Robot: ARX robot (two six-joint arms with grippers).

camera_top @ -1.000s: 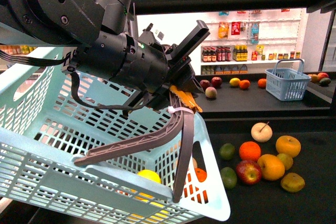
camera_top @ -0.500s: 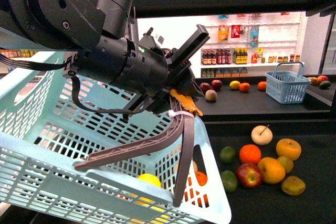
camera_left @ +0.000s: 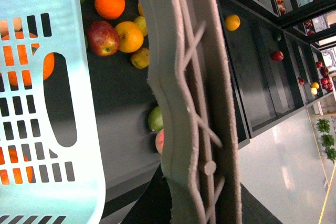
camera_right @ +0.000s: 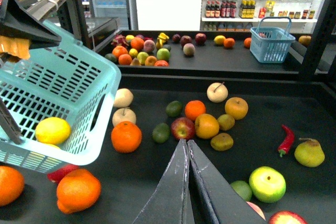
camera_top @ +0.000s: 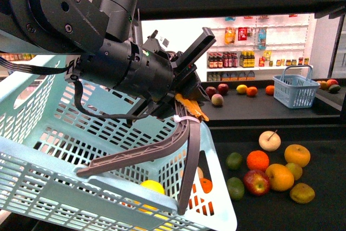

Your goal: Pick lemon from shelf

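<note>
The lemon (camera_top: 153,186) (camera_right: 52,130), bright yellow, lies inside the pale teal basket (camera_top: 48,133) (camera_right: 68,85). My left gripper (camera_top: 186,111) is shut on the grey-brown basket handle (camera_top: 162,149) (camera_left: 189,103) and holds the basket tilted above the black shelf tray (camera_top: 324,139) (camera_right: 262,114). In the left wrist view the handle fills the middle and hides the fingers. My right gripper (camera_right: 187,142) is shut with nothing in it. It hangs over the tray just short of a red apple (camera_right: 182,127), to the right of the basket.
Oranges (camera_right: 126,136), limes, apples, a pear (camera_right: 309,152) and a red chili (camera_right: 286,139) are scattered on the tray. More fruit and a small blue basket (camera_top: 294,87) (camera_right: 270,43) sit on the tier behind. White store shelving with bottles stands far back.
The left arm and the hanging basket have shifted slightly, and the basket has tilted a little more. The lemon stays inside it.
</note>
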